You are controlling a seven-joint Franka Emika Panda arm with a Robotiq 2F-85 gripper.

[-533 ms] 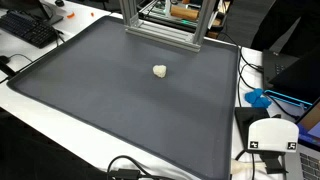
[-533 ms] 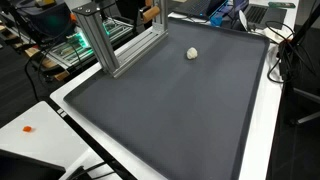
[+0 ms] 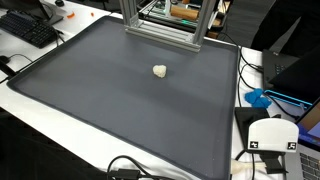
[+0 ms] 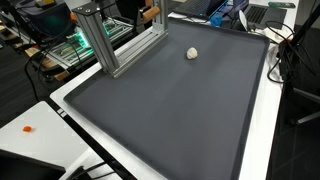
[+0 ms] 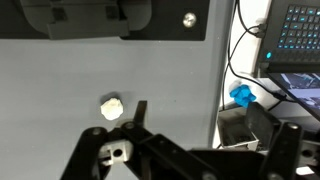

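Note:
A small white crumpled lump [image 3: 159, 71] lies on a large dark grey mat [image 3: 110, 100], toward its far side; it also shows in the other exterior view [image 4: 192, 54]. In the wrist view the lump [image 5: 112, 108] lies just left of my gripper's left finger, well below it. My gripper [image 5: 215, 118] is open and empty, high above the mat [image 5: 170, 70]. Neither the arm nor the gripper shows in the exterior views.
An aluminium frame [image 3: 160, 25] stands at the mat's far edge, also seen in an exterior view [image 4: 110, 40]. A blue object [image 3: 258, 98] and cables lie off the mat's side. A keyboard [image 3: 30, 28] and a white tagged box [image 3: 272, 140] sit nearby.

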